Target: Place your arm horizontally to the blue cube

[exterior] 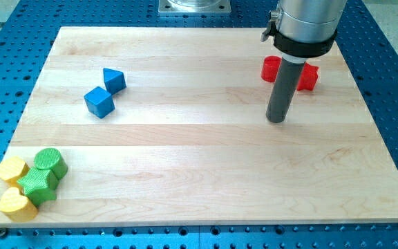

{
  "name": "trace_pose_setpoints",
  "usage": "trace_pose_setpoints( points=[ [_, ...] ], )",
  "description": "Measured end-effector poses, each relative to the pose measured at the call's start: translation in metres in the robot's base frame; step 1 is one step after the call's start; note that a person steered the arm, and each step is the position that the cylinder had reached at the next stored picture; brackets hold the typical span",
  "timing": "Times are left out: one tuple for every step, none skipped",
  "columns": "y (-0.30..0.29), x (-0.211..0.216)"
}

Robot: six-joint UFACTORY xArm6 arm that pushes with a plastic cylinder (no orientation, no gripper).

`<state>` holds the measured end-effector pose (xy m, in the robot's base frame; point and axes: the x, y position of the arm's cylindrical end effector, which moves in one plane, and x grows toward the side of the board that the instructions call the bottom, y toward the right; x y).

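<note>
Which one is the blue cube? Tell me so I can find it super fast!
Look at the wooden board, in its upper part toward the view's left, far from my tip. Two blue blocks sit there touching. The blue cube is the lower-left one, with a flat square top; the blue triangular block has a pointed, wedge-like shape.

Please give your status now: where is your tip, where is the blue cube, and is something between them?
My tip on the view's right, before two red blocks. Blue cube far on the view's left, touching blue wedge. Nothing between.
</note>
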<state>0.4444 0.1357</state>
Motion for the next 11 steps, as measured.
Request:
trace_pose_setpoints(
  points=[
    [-0.004,0.001],
    [-0.052,0.006],
    [-0.131,-0.013],
    [-0.18,-0.065],
    [-0.195,-0.118],
    [-0.25,-0.15],
    [-0.347,-0.134],
    [-0.403,-0.07],
    [-0.381,-0.029],
    [-0.331,-0.012],
    [-0.301,-0.019]
  ],
)
